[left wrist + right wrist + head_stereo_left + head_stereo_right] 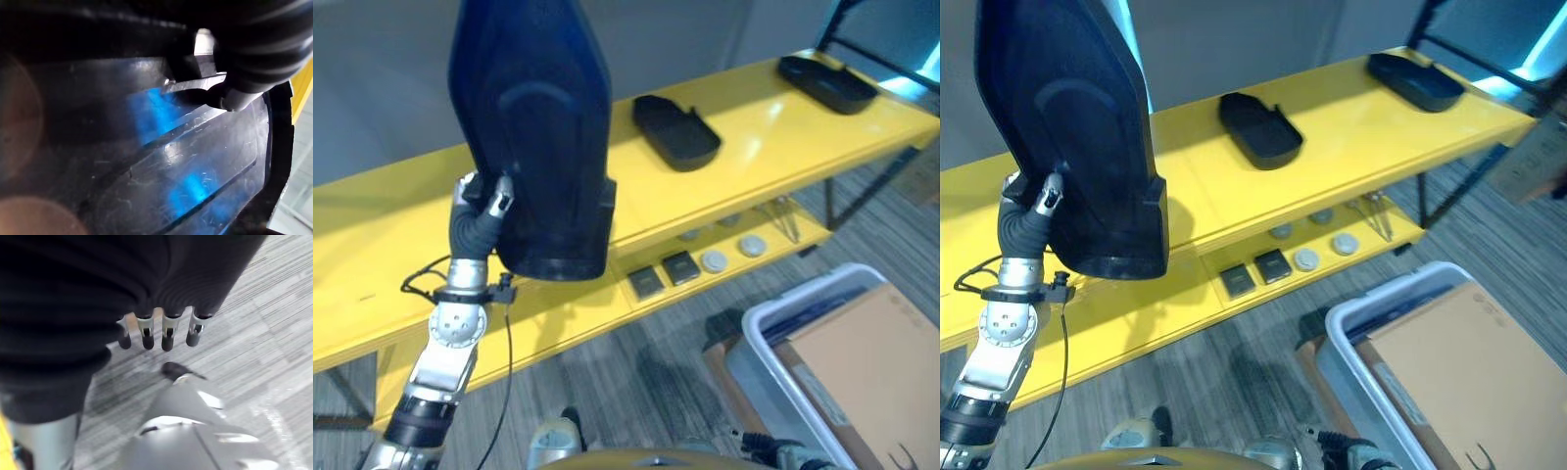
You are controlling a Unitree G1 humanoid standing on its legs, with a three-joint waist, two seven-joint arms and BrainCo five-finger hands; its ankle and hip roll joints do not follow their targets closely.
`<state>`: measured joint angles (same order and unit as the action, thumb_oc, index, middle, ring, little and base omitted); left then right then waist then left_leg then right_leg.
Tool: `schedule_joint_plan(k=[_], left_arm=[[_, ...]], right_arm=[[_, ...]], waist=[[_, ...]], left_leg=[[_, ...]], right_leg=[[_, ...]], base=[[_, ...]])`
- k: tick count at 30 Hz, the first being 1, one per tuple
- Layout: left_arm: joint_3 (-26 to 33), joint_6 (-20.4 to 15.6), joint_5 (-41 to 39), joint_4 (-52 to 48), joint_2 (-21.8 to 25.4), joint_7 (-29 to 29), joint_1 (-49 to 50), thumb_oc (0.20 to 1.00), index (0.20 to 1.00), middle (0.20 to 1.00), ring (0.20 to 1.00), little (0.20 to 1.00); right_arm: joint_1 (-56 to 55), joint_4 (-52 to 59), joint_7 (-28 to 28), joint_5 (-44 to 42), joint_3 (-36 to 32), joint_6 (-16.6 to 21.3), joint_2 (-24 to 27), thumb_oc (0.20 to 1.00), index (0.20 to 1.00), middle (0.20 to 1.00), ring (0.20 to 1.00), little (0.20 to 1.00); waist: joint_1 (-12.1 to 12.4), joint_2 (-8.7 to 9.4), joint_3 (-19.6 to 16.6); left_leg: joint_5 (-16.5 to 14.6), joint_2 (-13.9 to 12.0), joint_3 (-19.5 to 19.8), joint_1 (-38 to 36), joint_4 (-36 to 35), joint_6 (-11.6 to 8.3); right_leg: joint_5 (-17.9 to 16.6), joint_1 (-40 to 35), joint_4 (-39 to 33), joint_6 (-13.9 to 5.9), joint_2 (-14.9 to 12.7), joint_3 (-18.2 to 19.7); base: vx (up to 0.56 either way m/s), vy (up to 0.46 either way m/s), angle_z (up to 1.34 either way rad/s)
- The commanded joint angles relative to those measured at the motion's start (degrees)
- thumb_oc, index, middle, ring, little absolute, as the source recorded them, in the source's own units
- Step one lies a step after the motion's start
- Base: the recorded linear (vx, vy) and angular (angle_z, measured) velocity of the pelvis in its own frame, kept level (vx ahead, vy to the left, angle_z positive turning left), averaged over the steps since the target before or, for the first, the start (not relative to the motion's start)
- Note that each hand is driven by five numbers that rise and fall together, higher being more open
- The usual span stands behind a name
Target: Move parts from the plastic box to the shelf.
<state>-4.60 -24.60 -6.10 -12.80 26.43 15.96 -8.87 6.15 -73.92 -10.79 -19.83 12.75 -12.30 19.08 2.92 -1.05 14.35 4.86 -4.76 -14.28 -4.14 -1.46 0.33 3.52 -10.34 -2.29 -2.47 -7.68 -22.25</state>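
- A large dark blue-black part [533, 127], glossy and teardrop-shaped, is held upright above the yellow shelf [773, 117].
- Two smaller black parts [674, 130] [826, 82] lie flat on the shelf's top.
- The grey plastic box [773, 377] sits on the floor nearby.

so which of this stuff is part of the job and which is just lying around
Job:
- dark part, gripped by the left hand
- two parts on the yellow shelf
- plastic box

Lying about:
- small square pieces
- round discs
- right hand, idle above the floor
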Motion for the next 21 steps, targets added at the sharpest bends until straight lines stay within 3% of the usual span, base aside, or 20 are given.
schedule_joint_plan(k=[1, 2, 5, 6, 7, 9, 10, 12, 13, 14, 16, 18, 19, 20, 21], left_arm=[[1.85, -1.90, -1.11, -5.92, 1.34, 0.41, 1.41, 0.200, 0.200, 0.200, 0.200, 0.200], [1.04, -1.34, -1.79, -6.10, 2.26, -0.24, 1.23, 0.200, 0.200, 0.200, 0.200, 0.200], [0.58, -1.65, -3.63, -5.98, 3.88, -1.64, 0.71, 0.200, 0.200, 0.200, 0.200, 0.200], [0.59, -1.65, -4.38, -6.23, 4.41, -2.15, 0.59, 0.200, 0.200, 0.200, 0.200, 0.200], [0.64, -1.04, -5.88, -7.15, 5.90, -3.92, -0.01, 0.200, 0.200, 0.200, 0.200, 0.200], [0.25, 0.25, -6.19, -7.59, 6.45, -4.60, -0.75, 0.200, 0.200, 0.200, 0.200, 0.200], [-0.65, 1.13, -6.94, -7.17, 6.84, -4.57, -1.76, 0.200, 0.200, 0.200, 0.200, 0.200], [-2.91, 0.41, -7.31, -5.76, 6.71, -4.51, -3.66, 0.200, 0.200, 0.200, 0.200, 0.200], [-3.37, 0.11, -7.35, -5.51, 6.70, -4.43, -4.03, 0.200, 0.200, 0.200, 0.200, 0.200], [-5.30, -1.10, -7.80, -4.64, 6.35, -3.87, -4.63, 0.200, 0.200, 0.200, 0.200, 0.200], [-5.65, -1.62, -6.91, -4.34, 5.71, -3.30, -4.51, 0.200, 0.200, 0.200, 0.200, 0.200], [-5.57, -1.35, -6.55, -4.43, 5.30, -3.02, -4.42, 0.200, 0.200, 0.200, 0.200, 0.200], [-4.69, -1.02, -6.43, -4.52, 4.90, -2.34, -3.86, 0.200, 0.200, 0.200, 0.200, 0.200], [-4.56, -0.94, -6.39, -4.60, 4.84, -2.15, -3.75, 0.200, 0.200, 0.200, 0.200, 0.200], [-4.18, -0.57, -7.01, -4.62, 4.40, -1.85, -3.57, 0.200, 0.200, 0.200, 0.200, 0.200]], right_arm=[[-1.09, -2.66, 0.67, 1.87, 0.17, -0.60, -0.11, 1.000, 1.000, 1.000, 1.000, 1.000], [-0.73, -2.81, 1.09, 3.60, -0.08, -0.75, -0.54, 1.000, 1.000, 1.000, 1.000, 1.000], [-0.28, -2.84, 0.84, 4.01, 0.23, -0.05, -1.29, 1.000, 1.000, 1.000, 1.000, 1.000], [-0.21, -2.65, 0.59, 3.17, 0.27, 0.10, -1.50, 1.000, 1.000, 1.000, 1.000, 1.000], [0.23, -1.56, 0.98, 0.54, 0.00, -0.51, -2.25, 1.000, 1.000, 1.000, 1.000, 1.000], [0.69, -0.82, 2.34, 0.13, -0.27, -1.38, -2.57, 1.000, 1.000, 1.000, 1.000, 1.000], [0.74, -0.41, 2.50, 0.48, -0.45, -1.51, -2.52, 1.000, 1.000, 1.000, 1.000, 1.000], [0.31, -0.18, 0.83, -0.07, -0.60, -0.83, -2.44, 1.000, 1.000, 1.000, 1.000, 1.000], [0.26, -0.09, 0.63, -0.11, -0.64, -0.54, -2.43, 1.000, 1.000, 1.000, 1.000, 1.000], [-0.40, 0.21, -0.21, 3.04, -0.07, 1.19, -2.35, 1.000, 1.000, 1.000, 1.000, 1.000], [-1.31, -0.46, -0.30, 4.59, 0.61, 1.33, -2.08, 1.000, 1.000, 1.000, 1.000, 1.000], [-1.79, -1.14, -0.42, 4.24, 0.76, 1.05, -2.10, 1.000, 1.000, 1.000, 1.000, 1.000], [-1.42, -1.62, -1.13, 5.73, 0.94, -1.25, -2.31, 1.000, 1.000, 1.000, 1.000, 1.000], [-1.33, -1.62, -1.49, 6.23, 1.00, -1.70, -2.30, 1.000, 1.000, 1.000, 1.000, 1.000], [-1.12, -1.86, -1.68, 8.12, 1.32, -2.10, -2.16, 1.000, 1.000, 1.000, 1.000, 1.000]], waist=[[-0.31, 0.61, -4.12], [-0.39, -0.30, -4.80], [0.52, -0.75, -4.80], [0.95, -0.87, -4.79], [2.05, -1.03, -4.77], [2.35, -1.20, -4.72], [1.73, -1.41, -4.61], [-0.06, -1.44, -4.23], [-0.43, -1.47, -3.99], [-2.04, -0.99, -3.43], [-2.45, -0.34, -3.24], [-2.48, 0.12, -3.22], [-2.35, 0.76, -3.38], [-2.31, 0.83, -3.42], [-2.02, 1.46, -3.01]], left_leg=[[-7.01, -7.07, -8.23, -5.33, 1.86, -7.38], [-6.76, -5.46, -8.08, -6.24, -2.19, -7.09], [-7.19, -3.84, -6.70, -6.14, -3.00, -6.21], [-7.47, -3.29, -6.43, -6.06, -3.11, -5.88], [-8.45, -1.50, -5.89, -5.76, -3.35, -4.43], [-9.02, -0.49, -4.93, -5.46, -3.44, -3.31], [-9.35, 0.09, -3.48, -5.27, -3.50, -2.29], [-10.19, 1.27, 0.16, -4.86, -3.52, -0.66], [-9.20, 1.45, 0.11, -4.26, -3.54, -0.24], [-9.39, 3.29, 3.57, -4.32, -3.54, 0.39], [-9.68, 5.16, 5.17, -4.45, -3.43, 0.51], [-10.41, 6.43, 6.57, -4.58, -2.65, 0.72], [-12.80, 7.69, 6.57, -3.58, 2.38, 1.03], [-13.26, 7.76, 6.39, -3.12, 3.52, 1.03], [-14.60, 8.11, 4.92, -0.53, 10.02, 0.79]], right_leg=[[-1.74, 0.80, -0.91, -2.17, -1.59, -5.44], [-2.81, 0.89, -0.58, -4.04, -3.44, -5.33], [-3.89, 0.67, 0.33, -6.15, -5.42, -5.73], [-4.30, 0.75, 0.82, -6.66, -6.29, -6.32], [-4.86, 1.05, 3.43, -7.34, -9.28, -8.05], [-4.44, 1.54, 5.60, -6.94, -10.39, -7.74], [-3.19, 2.68, 8.05, -6.28, -9.79, -5.27], [0.47, 4.94, 11.49, -5.28, -5.73, 0.46], [0.20, 5.63, 11.57, -4.46, -4.62, 0.61], [2.18, 5.98, 10.68, -2.65, 1.76, 4.62], [1.40, 5.21, 7.39, -1.52, 4.99, 5.95], [0.33, 4.47, 4.76, -1.29, 5.65, 7.61], [0.13, 4.14, 3.47, -0.81, 5.26, 9.62], [0.18, 4.21, 3.50, -0.74, 5.16, 9.78], [-0.03, 4.05, 3.56, -0.39, 3.98, 10.18]], base=[[-0.03, 0.540, 0.91], [0.00, 0.405, 0.88], [0.00, 0.321, 0.44], [-0.03, 0.362, 0.35], [-0.02, 0.313, 0.29], [0.02, 0.291, 0.21], [0.06, 0.264, 0.20], [0.04, 0.197, 0.29], [0.05, 0.187, 1.16], [0.04, 0.126, 1.31], [0.09, 0.073, 0.94], [0.11, -0.024, 0.58], [0.12, -0.033, 0.68], [0.08, -0.005, 0.65], [0.02, 0.008, 0.39]])
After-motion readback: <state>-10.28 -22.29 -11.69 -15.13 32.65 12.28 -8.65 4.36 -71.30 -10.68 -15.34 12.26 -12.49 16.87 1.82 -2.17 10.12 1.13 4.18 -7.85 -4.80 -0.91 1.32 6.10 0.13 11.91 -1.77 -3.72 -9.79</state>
